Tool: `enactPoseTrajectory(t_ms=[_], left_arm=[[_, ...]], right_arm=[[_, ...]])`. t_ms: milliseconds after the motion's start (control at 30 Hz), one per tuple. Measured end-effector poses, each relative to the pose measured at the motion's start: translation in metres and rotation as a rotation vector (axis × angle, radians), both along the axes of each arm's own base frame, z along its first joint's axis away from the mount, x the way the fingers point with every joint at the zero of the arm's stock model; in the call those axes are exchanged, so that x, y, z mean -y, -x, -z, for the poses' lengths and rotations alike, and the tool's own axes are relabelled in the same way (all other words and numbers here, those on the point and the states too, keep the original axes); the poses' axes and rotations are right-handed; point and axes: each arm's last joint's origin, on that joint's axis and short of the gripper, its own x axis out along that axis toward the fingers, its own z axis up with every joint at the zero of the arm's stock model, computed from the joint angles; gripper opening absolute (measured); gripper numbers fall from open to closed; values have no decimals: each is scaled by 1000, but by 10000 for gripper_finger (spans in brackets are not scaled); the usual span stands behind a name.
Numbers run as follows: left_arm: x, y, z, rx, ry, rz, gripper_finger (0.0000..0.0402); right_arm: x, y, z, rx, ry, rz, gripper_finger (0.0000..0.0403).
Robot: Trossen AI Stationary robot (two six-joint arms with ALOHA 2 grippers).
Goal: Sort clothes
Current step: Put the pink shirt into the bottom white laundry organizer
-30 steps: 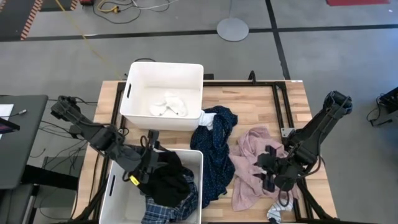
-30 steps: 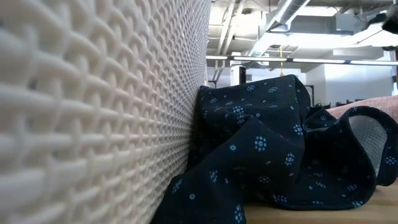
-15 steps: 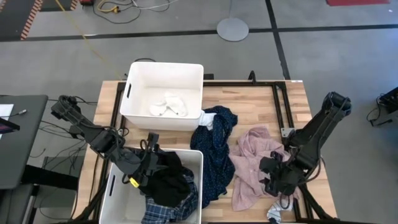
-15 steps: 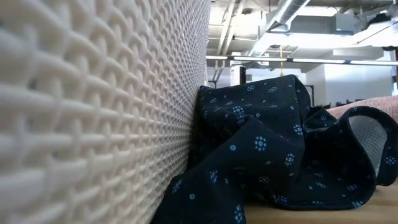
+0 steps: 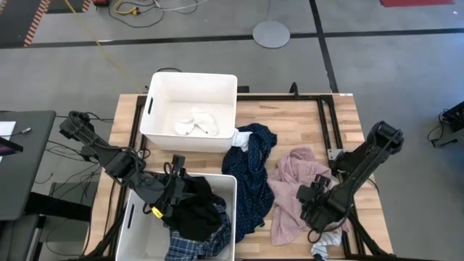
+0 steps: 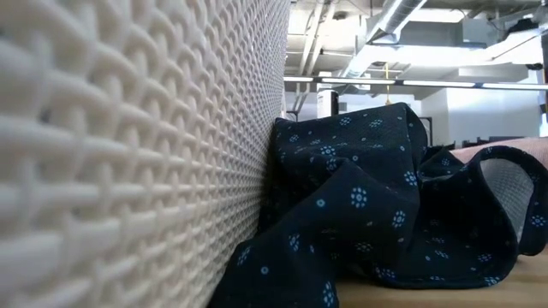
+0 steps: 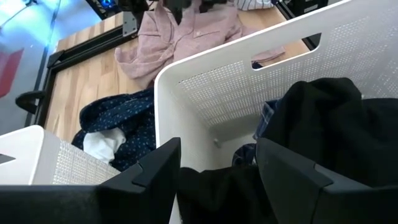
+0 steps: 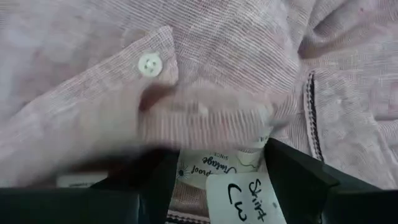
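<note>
My left gripper is open over the near white bin, at the far left edge of the black piece. The black cloth lies between its fingers. The plaid shirt lies under the black piece. My right gripper is open, pointing down over the pale pink shirt. Its fingers stand on either side of the collar label. The navy dotted piece lies on the table between the bins and the pink shirt. White socks lie in the far bin. My left gripper has black cloth between its open fingers; I cannot tell whether they touch it. My right gripper is close over the pink shirt's collar, coming from above; I cannot tell whether its fingers touch the cloth.
A striped sock lies at the table's near edge beside the right arm. A white piece shows under the navy piece's far end. The navy piece leans against the near bin's wall. Bare wood lies at the far right.
My right gripper has gone down over the pink shirt.
</note>
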Motion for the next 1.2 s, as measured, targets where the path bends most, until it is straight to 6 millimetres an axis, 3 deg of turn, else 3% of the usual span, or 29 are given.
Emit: enactPoseTrajectory(t_ms=[133, 233, 533, 933, 1200], left_arm=[[0, 0, 0, 0, 0, 0, 203], [0, 0, 0, 1, 1, -1, 203], [3, 2, 0, 0, 10, 9, 203], [9, 6, 0, 0, 11, 37, 203], [10, 6, 0, 1, 3, 44, 204]], right_arm=[[1, 0, 22, -51, 21, 34, 246], [3, -1, 35, -60, 3, 63, 213], [4, -1, 38, -44, -33, 76, 21], [7, -1, 21, 47, -69, 79, 8], [3, -11, -23, 270, -40, 14, 7]])
